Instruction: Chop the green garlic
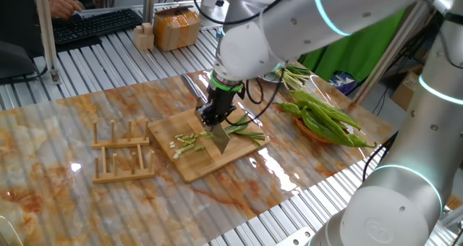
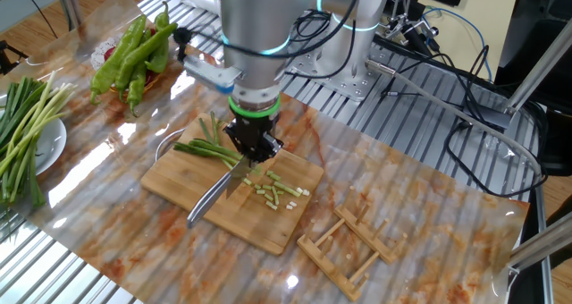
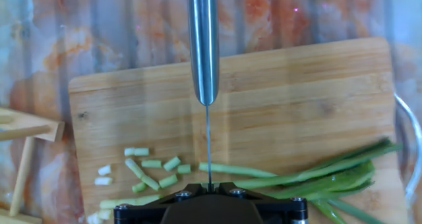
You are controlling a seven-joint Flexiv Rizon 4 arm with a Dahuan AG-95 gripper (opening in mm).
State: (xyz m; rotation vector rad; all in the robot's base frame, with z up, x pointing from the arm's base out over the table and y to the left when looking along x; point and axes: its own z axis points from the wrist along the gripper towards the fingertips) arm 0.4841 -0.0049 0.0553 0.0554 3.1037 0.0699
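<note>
One robot arm's gripper (image 2: 253,146) points straight down over a wooden cutting board (image 2: 183,183), its jaws clamped tight on the blade of a knife (image 2: 214,197). Seen from the hand view, the knife's blade (image 3: 207,141) shows edge-on as a thin line running down the middle of the board, with the steel handle (image 3: 204,43) above it. The green garlic (image 3: 316,178) lies across the board (image 3: 290,105) beneath the blade: long, uncut stalks stretch away on one side of the edge, while short, pale-green cut bits (image 3: 150,171) are scattered on the other side, some touching one another, some apart.

From one fixed view, the blade (image 1: 219,139) stands near the board's middle, the cut bits (image 1: 187,143) lying toward a wooden rack (image 1: 121,153) that sits just beside the board on the marble-patterned tabletop (image 1: 58,130). Beyond the board, a pile of glossy green peppers (image 1: 325,116) rests in a shallow dish. In the other fixed view, the peppers (image 2: 134,54) lie well apart from the board, and a bundle of long stalks with whitish ends (image 2: 27,130) rests on a white plate (image 2: 54,143) at the table's edge. Whether the blade's edge touches the board cannot be told.
</note>
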